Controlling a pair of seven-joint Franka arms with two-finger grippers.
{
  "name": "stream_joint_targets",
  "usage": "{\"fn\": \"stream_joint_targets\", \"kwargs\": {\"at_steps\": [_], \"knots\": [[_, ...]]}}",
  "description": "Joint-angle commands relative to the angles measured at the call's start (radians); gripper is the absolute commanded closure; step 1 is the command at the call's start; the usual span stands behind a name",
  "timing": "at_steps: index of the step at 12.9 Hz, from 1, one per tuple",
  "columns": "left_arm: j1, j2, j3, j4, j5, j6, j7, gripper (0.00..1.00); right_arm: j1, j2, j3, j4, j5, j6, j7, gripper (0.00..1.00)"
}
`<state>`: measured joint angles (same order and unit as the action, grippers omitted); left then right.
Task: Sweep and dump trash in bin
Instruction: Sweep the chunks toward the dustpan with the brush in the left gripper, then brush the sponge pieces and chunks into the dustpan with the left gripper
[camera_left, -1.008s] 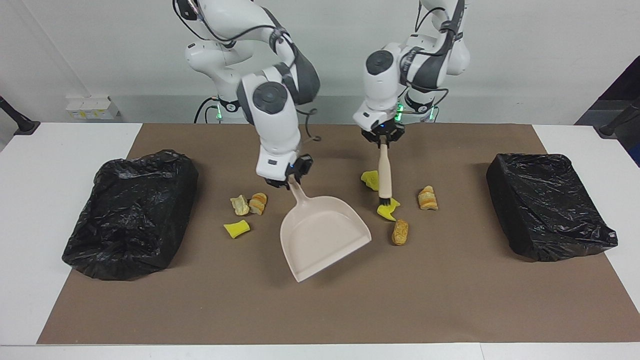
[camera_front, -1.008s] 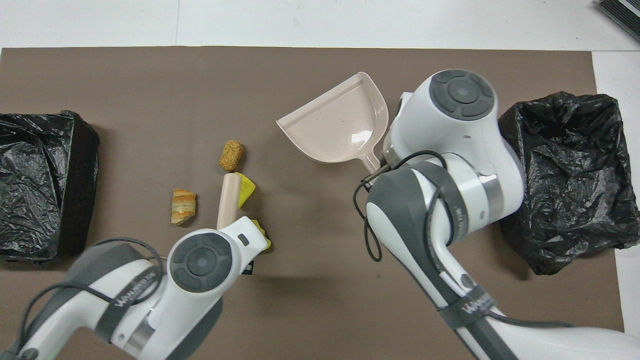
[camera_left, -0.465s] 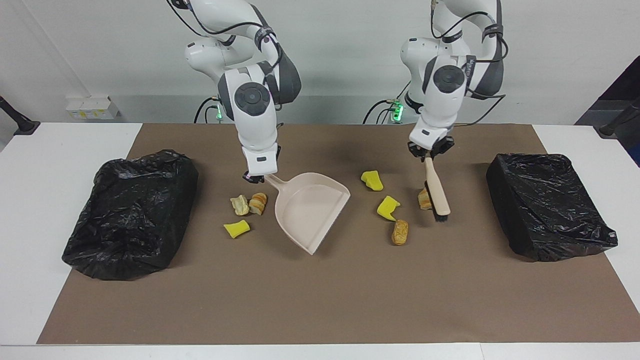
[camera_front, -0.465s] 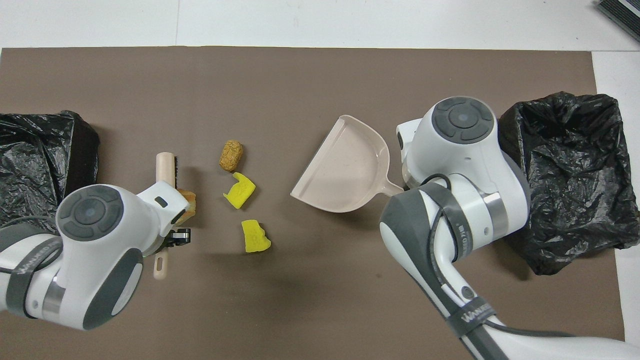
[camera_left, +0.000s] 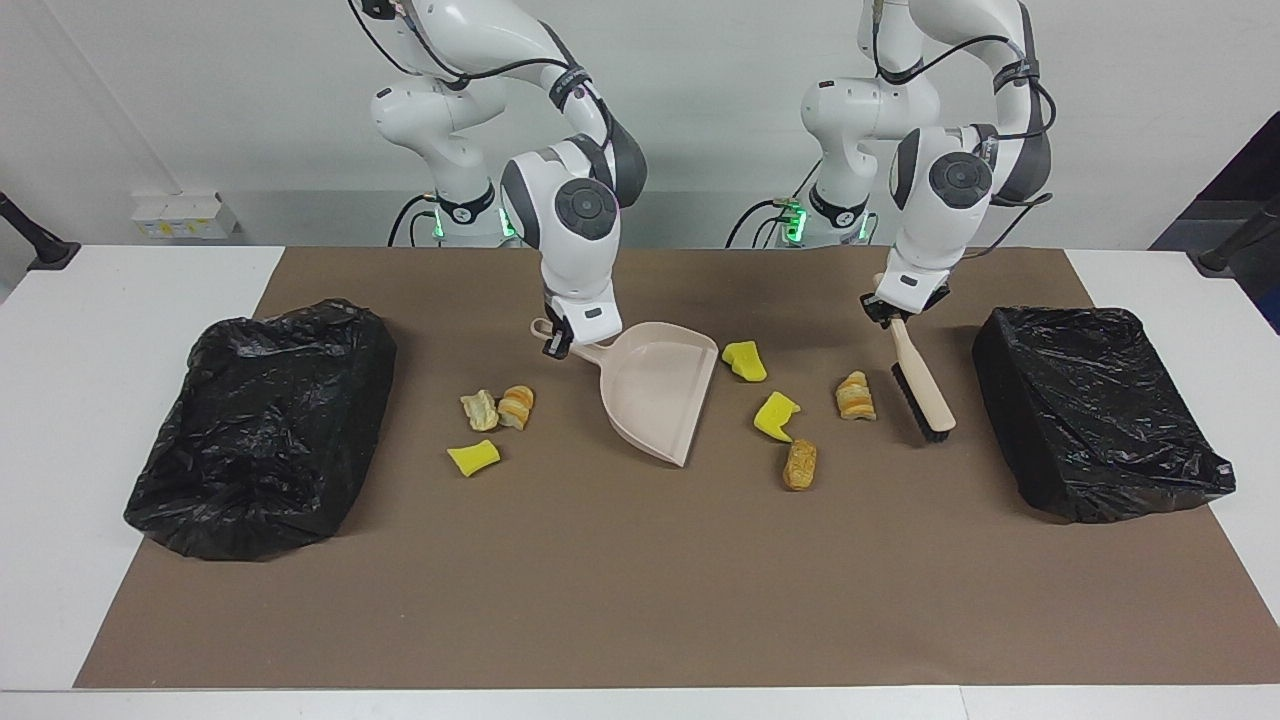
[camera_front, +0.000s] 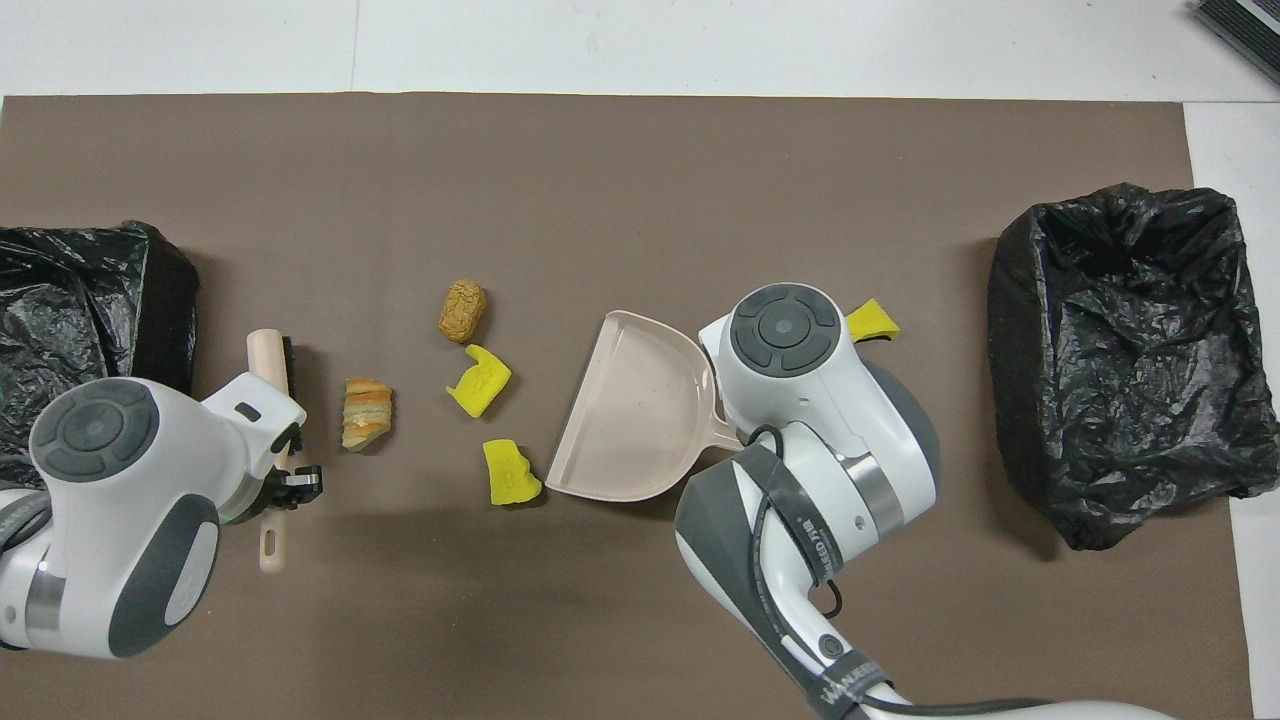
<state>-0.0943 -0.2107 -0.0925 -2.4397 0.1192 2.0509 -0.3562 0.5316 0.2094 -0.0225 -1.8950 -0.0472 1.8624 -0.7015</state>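
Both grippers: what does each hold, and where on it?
Left gripper holds the brush by its handle; right gripper holds the dustpan by its handle.

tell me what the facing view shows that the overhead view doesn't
Only the facing view shows two bread pieces beside the dustpan toward the right arm's end, which the right arm covers from above, plus both arm bases.

Only the overhead view shows the open inside of the bin at the right arm's end.

Both show the right gripper shut on the dustpan handle, the left gripper shut on the brush handle, the yellow sponge chunks and the bin bags.
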Motion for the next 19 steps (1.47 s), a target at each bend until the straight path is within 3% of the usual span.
{"fn": "stream_joint_targets", "kwargs": {"at_steps": [1, 5, 7, 9, 14, 19], "knots": [[-0.022, -0.085, -0.019, -0.116, 0.011, 0.049, -0.013, 1.0, 0.016, -0.004, 0.003, -0.045, -0.01, 0.056, -0.001, 1.0], [-0.177, -0.07, -0.019, -0.116, -0.025, 0.054, -0.122, 1.0, 0.015, 0.007, 0.001, -0.049, -0.025, 0.083, -0.024, 1.0], [-0.238, -0.062, -0.018, -0.114, -0.148, 0.061, -0.138, 1.0, 0.007, 0.005, 0.001, -0.027, -0.147, 0.048, -0.071, 1.0], [-0.292, -0.032, -0.019, -0.107, -0.188, 0.135, -0.193, 1.0, -0.007, 0.001, -0.001, 0.028, -0.169, -0.015, -0.131, 1.0], [-0.379, 0.072, -0.021, -0.026, -0.302, 0.236, -0.219, 1.0, -0.012, -0.002, 0.003, -0.025, -0.16, 0.049, -0.123, 1.0], [-0.484, 0.077, -0.023, -0.004, -0.345, 0.276, -0.201, 1.0, 0.005, 0.007, 0.006, -0.05, -0.105, 0.097, -0.024, 1.0]]}}
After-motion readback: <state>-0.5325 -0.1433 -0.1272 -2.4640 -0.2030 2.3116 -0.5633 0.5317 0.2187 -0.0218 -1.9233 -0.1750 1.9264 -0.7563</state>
